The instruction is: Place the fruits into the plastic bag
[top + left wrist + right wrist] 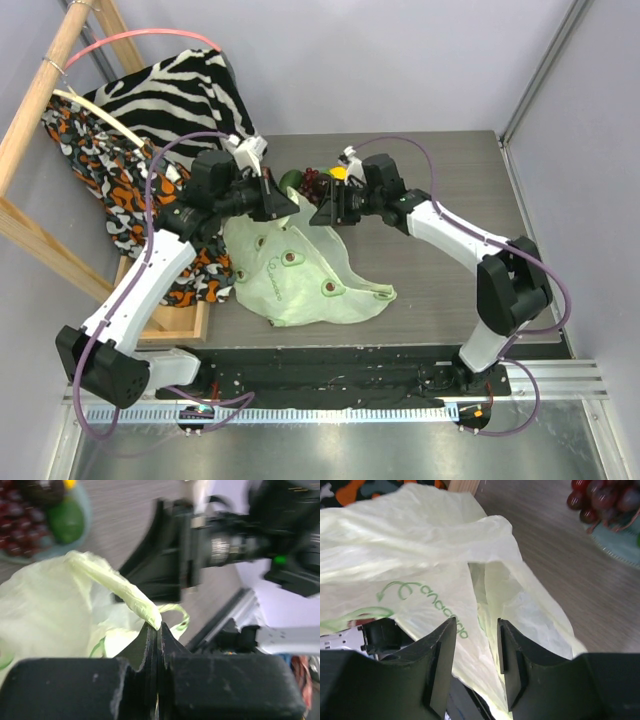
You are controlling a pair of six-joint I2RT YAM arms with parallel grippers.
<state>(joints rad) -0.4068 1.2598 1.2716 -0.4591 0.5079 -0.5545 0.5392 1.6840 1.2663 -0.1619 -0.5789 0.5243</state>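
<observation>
We see the left end effector point(157, 630) clenched on a handle of the plastic bag point(45, 605), likely limp and slippery; the released right end effector point(476, 632) should pinch its rim.

The left gripper point(287, 205) and right gripper point(322, 212) face each other, nearly touching, at the far edge of the avocado-printed plastic bag point(300, 275), which spreads over the table point(450, 190) on their near side. Just beyond them lie a grape bunch point(318, 181), a green fruit point(291, 179) and a lemon point(340, 172).

thin crinkly plastic bag point(300, 285), matt wood-grain table point(450, 190)
</observation>
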